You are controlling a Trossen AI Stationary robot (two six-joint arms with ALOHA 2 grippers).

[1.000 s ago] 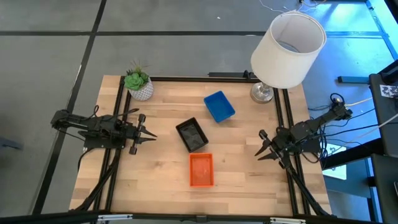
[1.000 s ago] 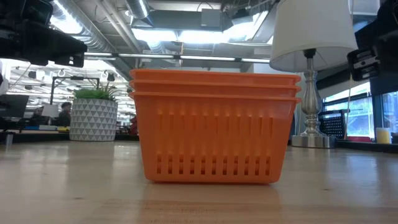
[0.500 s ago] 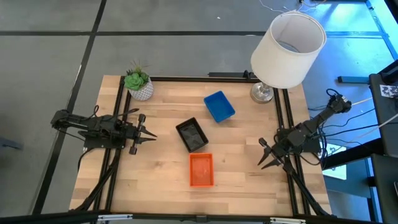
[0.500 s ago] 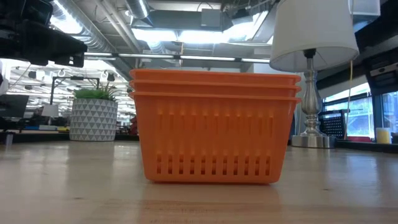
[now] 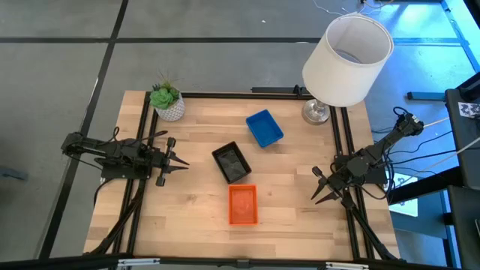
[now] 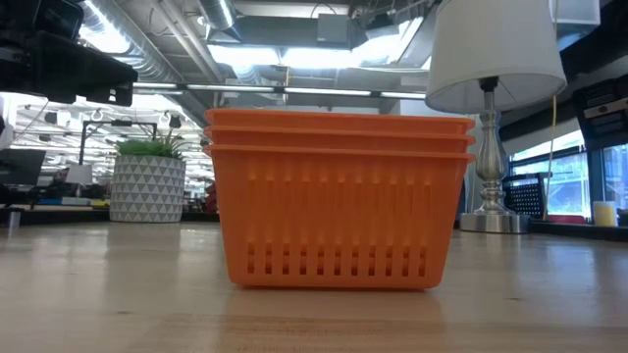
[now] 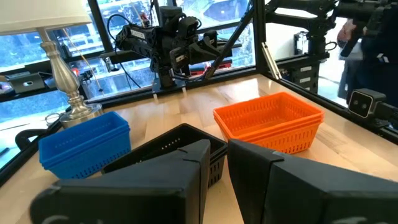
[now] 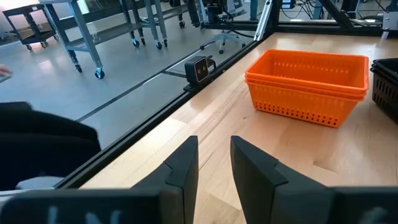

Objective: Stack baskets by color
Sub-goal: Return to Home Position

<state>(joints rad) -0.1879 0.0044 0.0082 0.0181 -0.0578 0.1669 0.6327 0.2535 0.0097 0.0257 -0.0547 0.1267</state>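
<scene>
Orange baskets (image 5: 242, 205) nested in one stack, mid-worktop (image 5: 195, 217), toward the edge opposite the lamp (image 5: 347, 60); three rims countable in low view. Black baskets (image 5: 231, 163) just behind, not touching orange, turned askew. Cannot count layers: partly hidden behind own fingers (image 7: 180, 168) in left wrist view, cut off at the edge in right wrist view. Blue baskets (image 5: 264, 128) farther back toward lamp; layer count unclear. Black and blue fully blocked by orange in low view. Plant pot (image 5: 171, 109) at far left corner. Left gripper (image 5: 180, 160) over worktop's left side, well apart from baskets, narrow gap between fingers, gripping nothing. Right gripper (image 5: 316, 185) at right edge, fingers slightly apart, empty.
</scene>
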